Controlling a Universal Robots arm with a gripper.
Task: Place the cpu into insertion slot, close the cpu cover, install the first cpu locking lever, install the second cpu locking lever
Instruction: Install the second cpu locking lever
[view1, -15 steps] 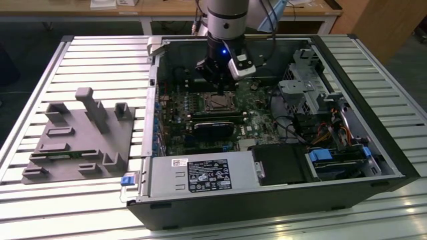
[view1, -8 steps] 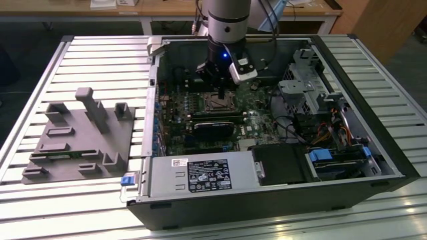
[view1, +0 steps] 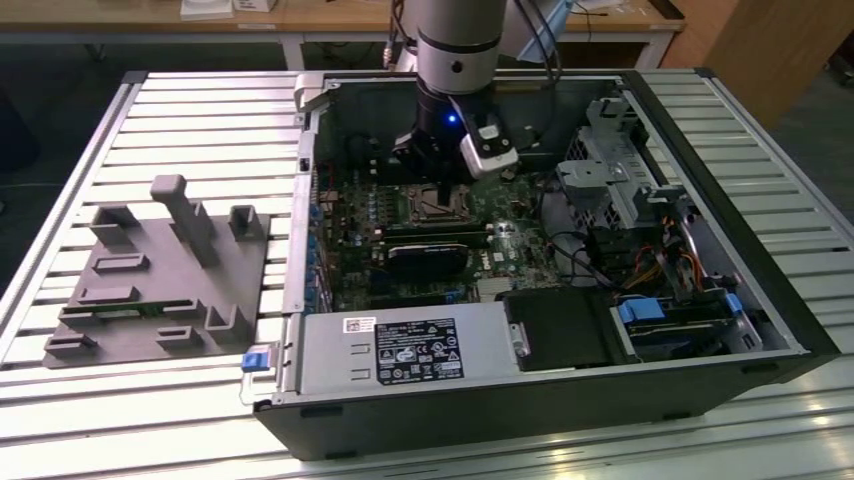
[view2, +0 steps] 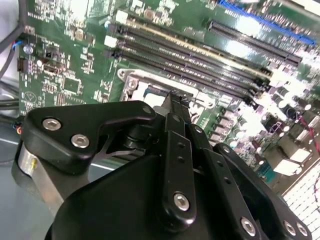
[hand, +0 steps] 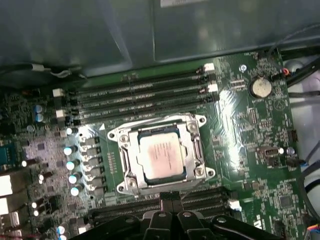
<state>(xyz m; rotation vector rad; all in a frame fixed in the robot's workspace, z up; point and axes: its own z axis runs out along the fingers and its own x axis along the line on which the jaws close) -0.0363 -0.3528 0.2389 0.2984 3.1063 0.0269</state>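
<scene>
1. Black gripper (view2: 176, 102), nearest the second wrist camera, hangs just above the socket with its fingers pressed together, holding nothing.
2. Green motherboard (hand: 240, 130) lies flat inside the case (view1: 747, 300).
3. Cover (hand: 195, 150) frames the slot (hand: 125, 150).
4. Cpu (hand: 160, 156) sits flat in it, pale top up, square.

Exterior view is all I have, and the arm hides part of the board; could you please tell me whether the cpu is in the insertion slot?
Observer: Yes. In the first wrist view the cpu lies flat in the insertion slot, pale top up.
Operator: Thank you. Is the cpu cover down?
Observer: It appears so: the cpu cover lies level around the chip, which shows through its window.
Operator: And the gripper?
Observer: The gripper is beside the socket, closed and holding nothing.
</scene>
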